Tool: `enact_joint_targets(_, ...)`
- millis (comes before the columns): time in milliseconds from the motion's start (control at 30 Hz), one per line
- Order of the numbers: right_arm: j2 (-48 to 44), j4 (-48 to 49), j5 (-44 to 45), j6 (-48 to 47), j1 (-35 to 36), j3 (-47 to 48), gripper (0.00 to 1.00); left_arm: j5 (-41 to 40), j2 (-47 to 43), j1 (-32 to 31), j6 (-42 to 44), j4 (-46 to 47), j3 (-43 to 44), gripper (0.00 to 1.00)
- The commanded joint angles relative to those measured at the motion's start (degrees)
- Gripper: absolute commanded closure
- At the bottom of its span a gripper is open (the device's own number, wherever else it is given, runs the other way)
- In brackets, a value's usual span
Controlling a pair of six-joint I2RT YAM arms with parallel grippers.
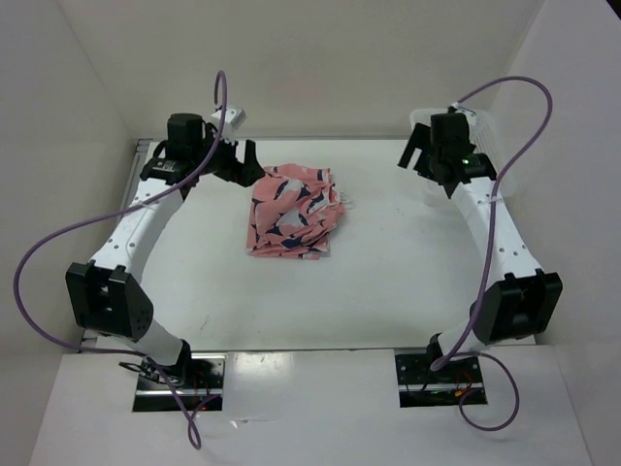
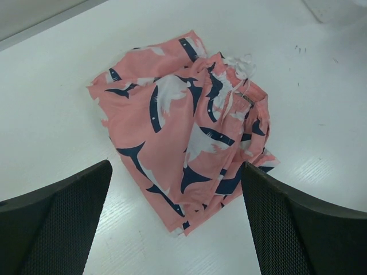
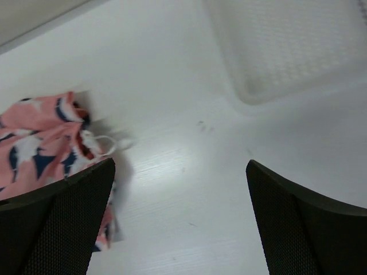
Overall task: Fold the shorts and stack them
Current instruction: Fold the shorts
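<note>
The salmon-pink shorts (image 1: 293, 211) with navy and white shapes lie crumpled in a loose heap on the white table, back centre. They fill the left wrist view (image 2: 183, 129), with a white drawstring at the upper right. Their edge shows at the left of the right wrist view (image 3: 40, 134). My left gripper (image 1: 243, 160) is open and empty, raised just left of the shorts' far corner. My right gripper (image 1: 419, 155) is open and empty, raised well to the right of the shorts.
A white plastic mesh basket (image 1: 490, 146) stands at the back right corner, behind my right gripper; its wall shows in the right wrist view (image 3: 287, 51). White walls close in the table on the left, back and right.
</note>
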Motion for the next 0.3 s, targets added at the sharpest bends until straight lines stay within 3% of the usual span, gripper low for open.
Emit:
enact_joint_targets(0, -7.7, -2.4, 5.3, -0.6, -3.5, -3.2, 0.00, 1.0, -1.3, 0.9, 0.2, -0.7, 2.3, 0.01)
enact_joint_targets(167, -10.3, -3.8, 12.2, 0.6, -3.5, -3.2, 0.00, 2.2, -0.8, 2.0, 0.2, -0.7, 3.3, 0.01)
enact_joint_targets(267, -11.0, -4.5, 11.4, 0.6, -4.2, -4.0, 0.00, 2.2, -0.8, 2.0, 0.2, -0.7, 3.3, 0.01)
